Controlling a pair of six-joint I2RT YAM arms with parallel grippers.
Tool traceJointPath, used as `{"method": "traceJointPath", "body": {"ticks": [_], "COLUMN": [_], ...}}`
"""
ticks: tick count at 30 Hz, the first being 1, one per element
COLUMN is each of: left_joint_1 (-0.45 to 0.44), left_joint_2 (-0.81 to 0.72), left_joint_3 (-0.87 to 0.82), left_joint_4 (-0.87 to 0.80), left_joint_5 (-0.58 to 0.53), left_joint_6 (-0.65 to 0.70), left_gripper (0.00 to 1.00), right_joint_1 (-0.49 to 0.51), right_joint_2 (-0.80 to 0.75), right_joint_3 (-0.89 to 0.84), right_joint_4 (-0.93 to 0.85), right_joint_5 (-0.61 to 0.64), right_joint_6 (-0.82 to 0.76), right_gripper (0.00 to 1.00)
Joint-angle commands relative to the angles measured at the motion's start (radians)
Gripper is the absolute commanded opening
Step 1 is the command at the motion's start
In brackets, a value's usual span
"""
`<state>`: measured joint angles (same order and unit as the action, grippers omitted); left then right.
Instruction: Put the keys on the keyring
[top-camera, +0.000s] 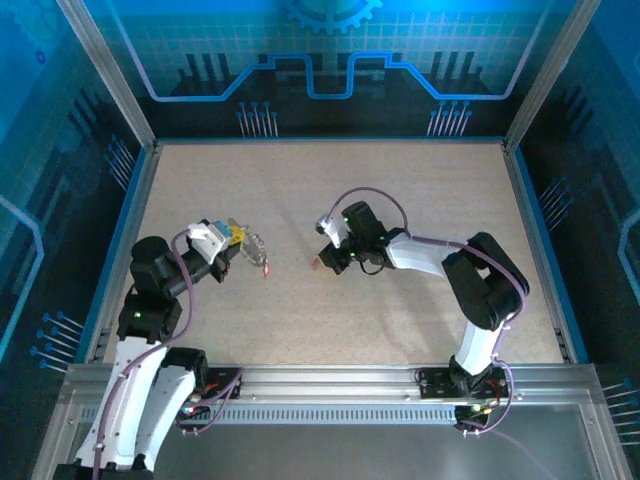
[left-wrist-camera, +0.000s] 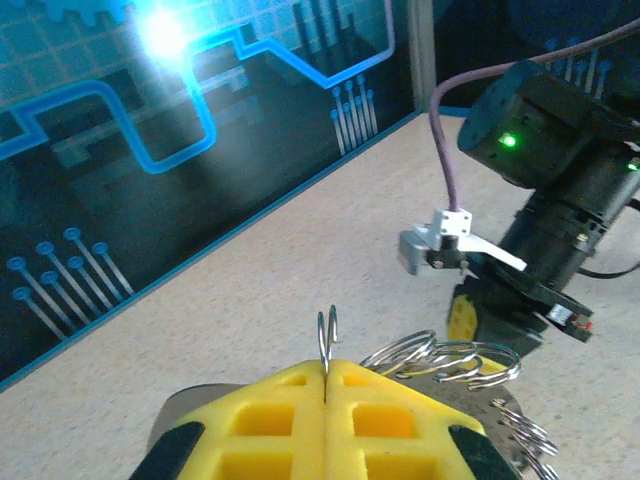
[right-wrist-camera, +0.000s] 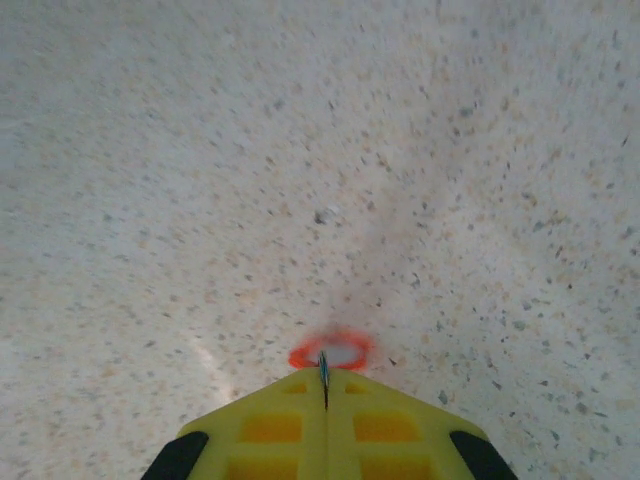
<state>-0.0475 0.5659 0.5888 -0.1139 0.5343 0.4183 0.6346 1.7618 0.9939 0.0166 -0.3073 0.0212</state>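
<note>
My left gripper (left-wrist-camera: 327, 368) is shut on the keyring (left-wrist-camera: 327, 338), and a thin doubled silvery wire loop stands up from between its yellow fingers. More silvery coils (left-wrist-camera: 450, 358) lie just to the right of it. In the top view the left gripper (top-camera: 238, 240) holds the keyring (top-camera: 252, 244) left of the table's middle, and a red-headed key (top-camera: 266, 268) hangs from the ring's end. My right gripper (right-wrist-camera: 324, 375) is shut on the blade of another red-headed key (right-wrist-camera: 331, 352), held low over the table. From above, that gripper (top-camera: 325, 262) and its key (top-camera: 315, 264) sit a short way right of the ring.
The speckled beige table (top-camera: 400, 200) is walled by a blue rim and dark panels with blue lines. The right arm's wrist (left-wrist-camera: 550, 200) with a purple cable stands close in front of the left gripper. Both arm bases sit on the metal rail (top-camera: 330, 385) at the near edge.
</note>
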Motion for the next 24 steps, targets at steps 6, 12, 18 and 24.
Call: {"method": "traceJointPath", "body": {"ticks": [6, 12, 18, 24], "left_joint_1": [-0.130, -0.217, -0.286, -0.345], "left_joint_2": [0.011, 0.041, 0.091, 0.134], "left_joint_3": [-0.010, -0.009, -0.017, -0.006], "left_joint_4": [0.044, 0.053, 0.090, 0.086], "left_joint_5": [0.075, 0.060, 0.019, -0.039], "left_joint_6": [0.032, 0.062, 0.095, 0.162], "left_gripper": [0.00, 0.00, 0.00, 0.00], "right_joint_1": [0.007, 0.040, 0.095, 0.174], "right_joint_2": [-0.244, -0.415, -0.500, -0.509], "right_joint_3": [-0.086, -0.174, -0.164, -0.135], "right_joint_4": [0.074, 0.120, 0.094, 0.089], "right_joint_5": [-0.022, -0.025, -0.027, 0.011], "right_joint_6": [-0.098, -0.336, -0.442, -0.455], "right_gripper": [0.00, 0.00, 0.00, 0.00]}}
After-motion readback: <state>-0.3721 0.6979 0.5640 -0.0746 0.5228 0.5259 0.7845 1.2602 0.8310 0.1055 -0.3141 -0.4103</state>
